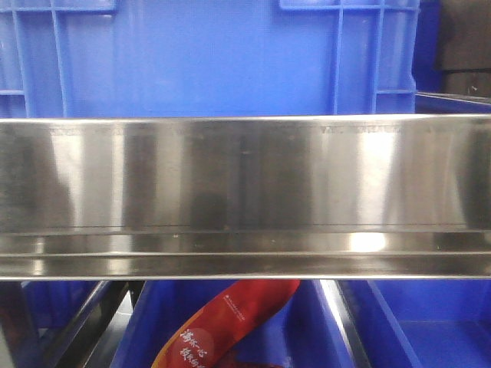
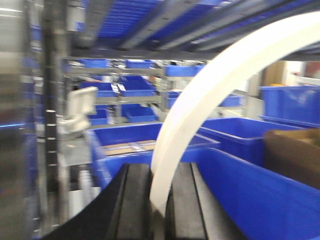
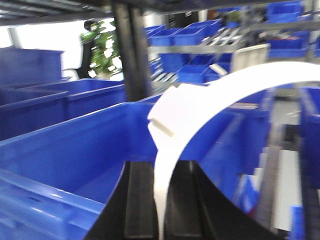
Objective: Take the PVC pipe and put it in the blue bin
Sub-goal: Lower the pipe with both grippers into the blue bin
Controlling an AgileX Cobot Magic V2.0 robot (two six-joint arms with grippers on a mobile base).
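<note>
Left gripper (image 2: 159, 200) and right gripper (image 3: 162, 200) both clenched on PVC pipe (image 2: 200, 100), near blue bin (image 3: 60, 150). Best to lower both ends level, clear of bin's rim.

warehouse stockroom, folks: blue plastic bins (image 2: 135, 86) row on row across metal racking (image 2: 120, 71), a steel shelf rail (image 1: 245, 184) filling the front view, a big blue bin (image 3: 65, 150) up close, more crates (image 3: 192, 35) behind a dark upright post (image 3: 131, 50).
</note>
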